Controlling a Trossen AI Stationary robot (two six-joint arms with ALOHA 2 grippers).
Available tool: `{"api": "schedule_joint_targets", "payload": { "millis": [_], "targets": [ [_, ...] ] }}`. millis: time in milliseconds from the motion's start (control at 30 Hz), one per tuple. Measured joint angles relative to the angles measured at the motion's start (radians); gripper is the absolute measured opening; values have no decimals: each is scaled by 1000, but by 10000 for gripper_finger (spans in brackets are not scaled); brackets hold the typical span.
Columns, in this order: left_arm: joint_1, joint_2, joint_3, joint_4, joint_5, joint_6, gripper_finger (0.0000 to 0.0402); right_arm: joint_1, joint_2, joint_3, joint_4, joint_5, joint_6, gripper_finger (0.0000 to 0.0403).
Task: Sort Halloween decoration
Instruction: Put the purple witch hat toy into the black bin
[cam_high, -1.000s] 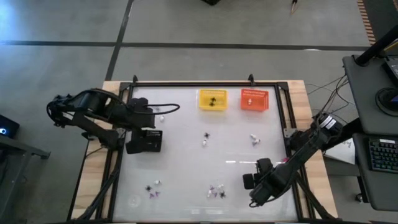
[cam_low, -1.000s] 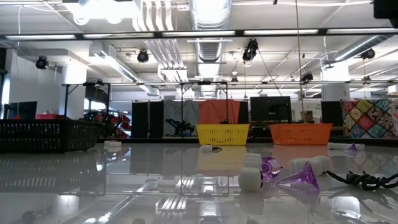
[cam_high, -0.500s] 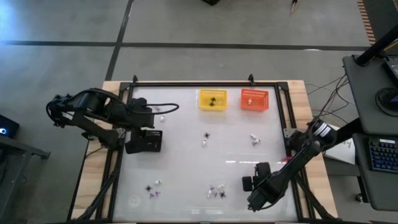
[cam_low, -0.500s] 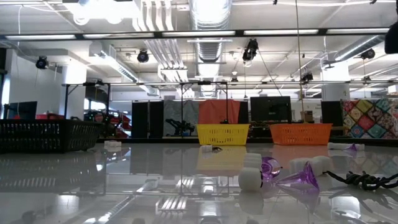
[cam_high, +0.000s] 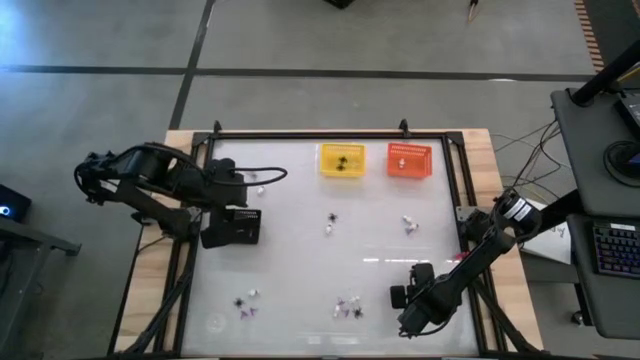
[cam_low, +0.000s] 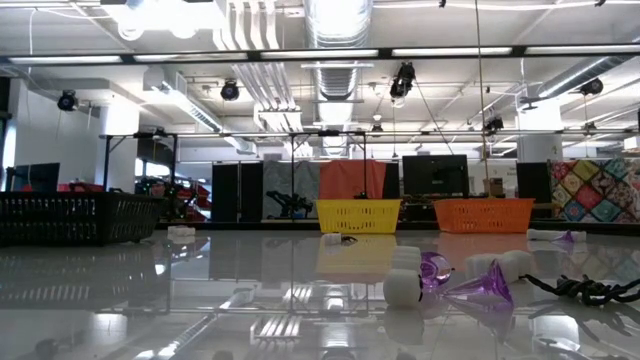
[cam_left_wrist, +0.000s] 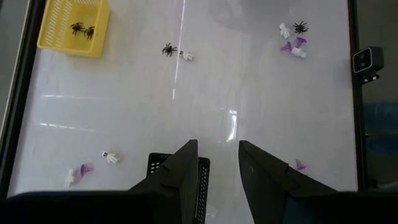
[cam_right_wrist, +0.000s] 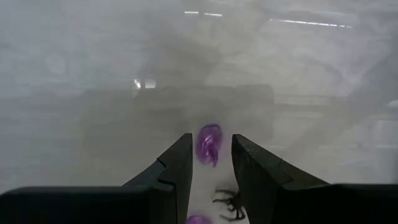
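**Right pincer low over a purple trinket at the near edge**

From my seat, the right pincer (cam_high: 399, 296) sits low at the near right of the counter (cam_high: 300, 260), its fingers (cam_right_wrist: 176, 163) parted with a gap between them. Through its wrist camera I see a purple trinket (cam_right_wrist: 209, 144), a lumpy oval with its long axis running away from the pincer, lying in line with that gap just beyond the tips. A black spider (cam_right_wrist: 231, 201) lies right by the right finger, legs splayed.

Just left of that pincer is a small cluster of trinkets (cam_high: 347, 307), purple, white and black; another little group (cam_high: 245, 303) lies at the near left. Mid-counter I see a black-and-white pair (cam_high: 330, 222) and a white piece (cam_high: 409, 224).

Farther off on the left, the left pincer (cam_high: 247, 184) hovers by the black basket (cam_high: 236, 226), fingers apart, holding nothing. At the far edge stand the yellow basket (cam_high: 342, 161), with black spiders inside, and the orange basket (cam_high: 410, 160), holding something white.
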Motion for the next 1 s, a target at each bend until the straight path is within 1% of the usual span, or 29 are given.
{"api": "schedule_joint_targets", "payload": {
  "millis": [133, 200, 333, 367, 533, 600, 733, 833, 1000],
  "targets": [
    [0, 0, 0, 0, 0, 0, 98, 0, 0, -14, 28, 0, 0, 92],
    [0, 0, 0, 0, 0, 0, 98, 0, -1, -18, 31, 1, -1, 73],
    [0, 0, 0, 0, 0, 0, 98, -1, -3, -22, 31, -16, -12, 22],
    [0, 0, 0, 0, 0, 0, 98, 0, -3, -21, 27, -24, -12, 17],
    [0, 0, 0, -7, -1, 0, 98, 1, -4, -3, 29, -31, -13, 12],
    [0, -1, -1, -18, -24, 0, 98, 1, -7, 15, 27, -20, -17, 11],
    [0, -17, -1, -34, -98, 9, 98, -3, -18, 59, 19, 40, -28, 11],
    [1, -44, -2, -35, -108, 16, 98, -20, -18, 86, 19, 96, -40, 11],
    [1, -91, -7, -34, -157, 9, 98, -64, -18, 133, 22, 243, -94, 11]
  ]
}}
